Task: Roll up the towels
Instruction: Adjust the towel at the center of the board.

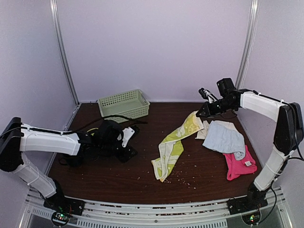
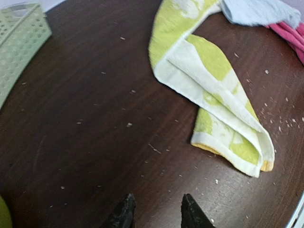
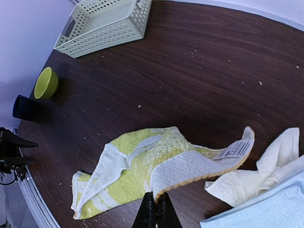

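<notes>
Brown table (image 1: pixel 118 178) with crumbs (image 2: pixel 128 125), pale purple walls (image 1: pixel 156 47), a tag (image 3: pixel 233 149) on the green towel (image 1: pixel 173 145) too small to read; left claw (image 2: pixel 157 199) spread, right claw (image 3: pixel 156 195) pressed together.

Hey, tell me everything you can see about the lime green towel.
The lime towel looks like soft terry, lime-green with pale print, white borders and orange-trimmed ends, and has a white printed tag at its far end. It is unrolled in a loosely folded diagonal strip, its near end on the table and its far end lifted. Its far end is near the cream towel. The right end effector is shut over one edge and holds the towel up.
</notes>
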Tool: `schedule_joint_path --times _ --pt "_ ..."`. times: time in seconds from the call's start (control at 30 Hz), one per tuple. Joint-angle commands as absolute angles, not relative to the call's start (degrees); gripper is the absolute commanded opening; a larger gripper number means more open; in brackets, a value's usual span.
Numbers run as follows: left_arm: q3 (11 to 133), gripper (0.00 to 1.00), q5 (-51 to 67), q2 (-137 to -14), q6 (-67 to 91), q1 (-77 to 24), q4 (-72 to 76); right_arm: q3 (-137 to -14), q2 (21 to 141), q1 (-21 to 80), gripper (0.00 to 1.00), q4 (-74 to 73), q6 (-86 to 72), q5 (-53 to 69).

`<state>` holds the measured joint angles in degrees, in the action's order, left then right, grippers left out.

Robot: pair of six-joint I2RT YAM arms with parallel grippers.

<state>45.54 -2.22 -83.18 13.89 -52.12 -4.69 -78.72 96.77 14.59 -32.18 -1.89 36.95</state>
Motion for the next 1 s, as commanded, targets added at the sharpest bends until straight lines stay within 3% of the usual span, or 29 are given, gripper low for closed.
schedule_joint_path --times 0.0,0.17,0.4,0.97 --pt "49.9 0.35 9.2 -87.7 7.7 -54.9 -6.1 -76.8 97.1 11.7 0.00 -30.7 -1.8 33.8" --pt "54.0 0.25 12.3 -92.8 1.8 -61.0 -7.0 -74.8 96.8 9.8 0.00 -29.3 -2.0 34.2" --pt "61.6 0.36 8.2 -101.1 -5.6 -67.8 -12.4 -75.0 98.3 9.8 0.00 -29.0 -2.2 36.2" --pt "67.2 0.33 -0.5 -109.2 -13.9 -68.6 -17.7 -74.3 97.2 9.9 0.00 -29.3 -1.5 36.1"
